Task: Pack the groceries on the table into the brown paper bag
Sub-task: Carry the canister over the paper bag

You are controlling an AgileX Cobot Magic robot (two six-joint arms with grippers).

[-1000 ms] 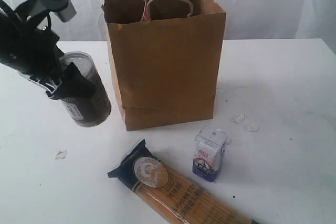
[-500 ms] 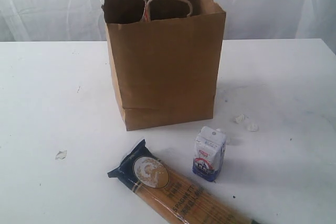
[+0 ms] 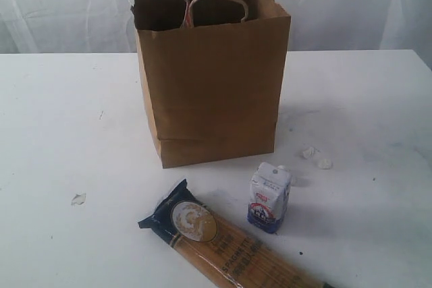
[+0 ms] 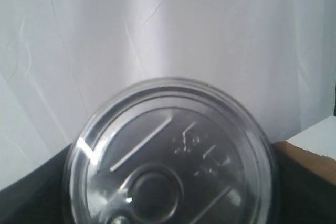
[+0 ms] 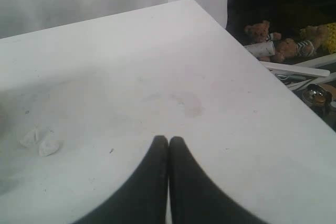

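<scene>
**Can lifted clear of the worktop; two items still unpacked**

We record that the left arm, which a second ago stood at 9 o'clock of the brown paper bag [image 3: 212,79] with the silver-topped can [image 4: 170,156] in its grip, has since risen out of the exterior view. The spot it occupied on the worktop [image 3: 61,119] now lies bare.

The left wrist view puts the can right up against the camera, ring-pull lid facing it. The left end effector [image 4: 169,203] is spread wide around the can's body, with dark fingers [image 4: 37,203] showing on either side of it. A brown edge at one side of that view is, in our judgement, the bag's rim. We therefore judge the can to be aloft near the bag's mouth but not yet released.

The right end effector [image 5: 168,150] is closed tight on nothing, hanging above a vacant stretch of worktop.

Outstanding items:
- The small white-blue carton [image 3: 270,197] stands upright at 5 o'clock of the bag.
- The long spaghetti packet [image 3: 229,247] lies aslant at 6 o'clock.
- The white scraps [image 3: 316,158] at 4 o'clock are not for packing.

The bag stands upright with its mouth open. We assess the can's transfer as in hand, with the carton and packet to follow.
</scene>
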